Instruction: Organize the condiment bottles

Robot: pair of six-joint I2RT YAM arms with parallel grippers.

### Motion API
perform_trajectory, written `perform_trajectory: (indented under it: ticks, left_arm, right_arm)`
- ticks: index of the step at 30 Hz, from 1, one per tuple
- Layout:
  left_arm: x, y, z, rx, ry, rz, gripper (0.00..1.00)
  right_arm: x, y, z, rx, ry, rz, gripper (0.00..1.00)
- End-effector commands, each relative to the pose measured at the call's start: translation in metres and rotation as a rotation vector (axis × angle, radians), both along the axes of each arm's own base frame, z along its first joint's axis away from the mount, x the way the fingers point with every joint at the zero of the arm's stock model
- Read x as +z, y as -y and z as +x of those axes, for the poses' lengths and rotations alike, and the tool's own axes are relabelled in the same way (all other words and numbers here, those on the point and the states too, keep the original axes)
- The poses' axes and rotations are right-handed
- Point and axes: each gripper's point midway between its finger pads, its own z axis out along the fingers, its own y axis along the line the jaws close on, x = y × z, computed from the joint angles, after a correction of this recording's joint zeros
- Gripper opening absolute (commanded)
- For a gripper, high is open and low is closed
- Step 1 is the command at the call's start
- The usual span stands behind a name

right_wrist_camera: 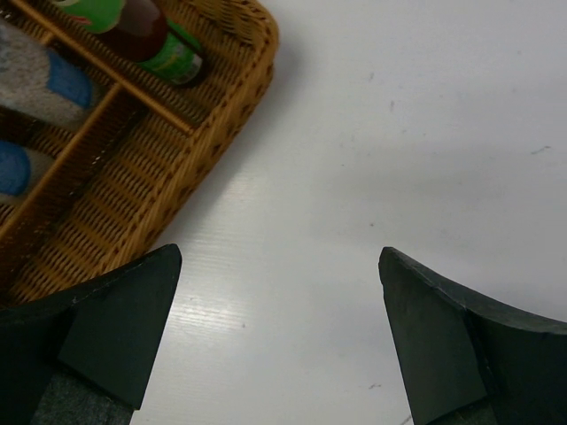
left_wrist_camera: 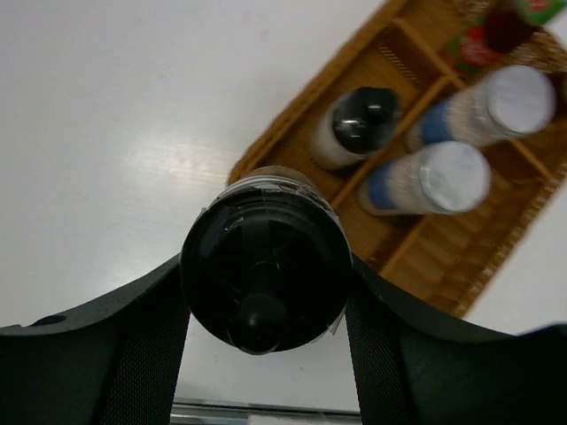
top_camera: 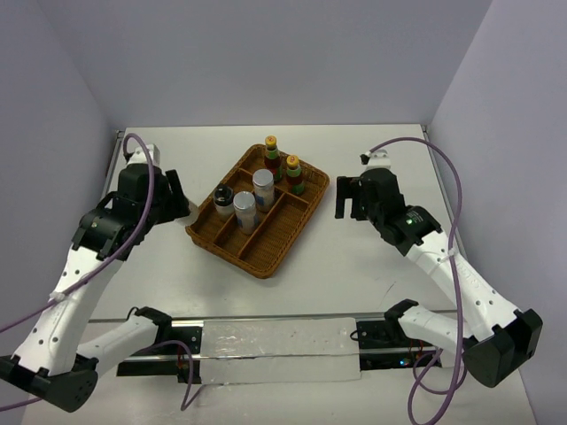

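Observation:
My left gripper (left_wrist_camera: 266,305) is shut on a pale bottle with a black cap (left_wrist_camera: 264,266), just left of the wicker tray (left_wrist_camera: 266,150). In the top view that gripper (top_camera: 175,205) hides part of the held bottle. In the tray's left slot stands another black-capped bottle (top_camera: 222,199). Two silver-lidded shakers (top_camera: 263,183) (top_camera: 244,211) occupy the middle slot. Two red sauce bottles (top_camera: 271,150) (top_camera: 293,173) stand in the right slot. My right gripper (top_camera: 347,199) hangs open over bare table right of the tray, with nothing between its fingers (right_wrist_camera: 133,310).
The wicker tray (top_camera: 266,257) lies diagonally at the table's middle. Its right rim (right_wrist_camera: 204,133) is close to my right gripper's left finger. A clear strip (top_camera: 279,350) runs along the near edge between the arm bases. Grey walls close in the table's back and sides.

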Motion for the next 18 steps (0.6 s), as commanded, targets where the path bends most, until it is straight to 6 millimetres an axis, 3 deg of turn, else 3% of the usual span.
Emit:
perform_trajectory:
  ticks: [1,8,12,18]
  left_arm:
    - [0.052,0.050,-0.012,-0.308,0.114,-0.082,0.10]
    - [0.064,0.122,-0.019,-0.511,0.119,-0.117,0.10]
    - [0.081,0.169,-0.022,-0.612,0.166,-0.144,0.10]
    - [0.083,0.210,-0.015,-0.686,0.167,-0.150,0.10]
  right_arm:
    - [0.024,0.034,0.000,-0.121,0.048,-0.029,1.00]
    - [0.034,0.054,-0.011,-0.179,0.081,-0.029,1.00]
    - [0.037,0.063,-0.017,-0.205,0.087,-0.044,1.00]
    - [0.039,0.073,-0.024,-0.240,0.097,-0.061,1.00]
